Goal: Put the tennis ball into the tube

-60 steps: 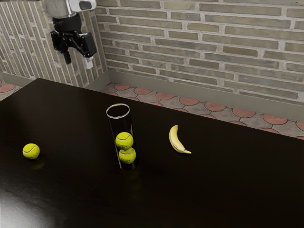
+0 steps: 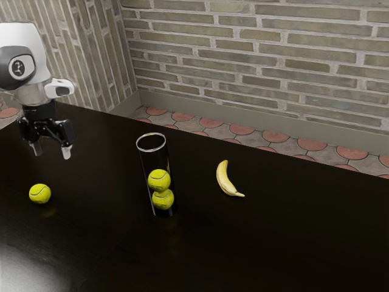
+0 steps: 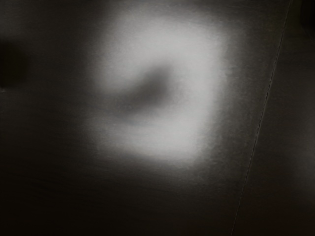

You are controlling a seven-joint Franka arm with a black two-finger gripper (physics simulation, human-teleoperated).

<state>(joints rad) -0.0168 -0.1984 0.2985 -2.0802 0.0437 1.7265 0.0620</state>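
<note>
Beyond the far edge of the dark table [image 2: 273, 243] stands a brick wall [image 2: 255, 61], with a floor of reddish round tiles [image 2: 211, 122] at its foot. The white arm [image 2: 33, 52] comes in at the exterior view's left, near the table's far corner. The clear tube [image 2: 157, 159] stands upright, well in from the far edge, with two tennis balls [image 2: 159, 180] stacked inside. The gripper [image 2: 52, 151] points down above the table, its fingers spread wide. Closer to the far edge than the tube, toward the exterior view's right, lies a banana [image 2: 224, 177]. The loose tennis ball [image 2: 40, 193] rests on the table toward the exterior view's left, well apart from the tube.
</note>
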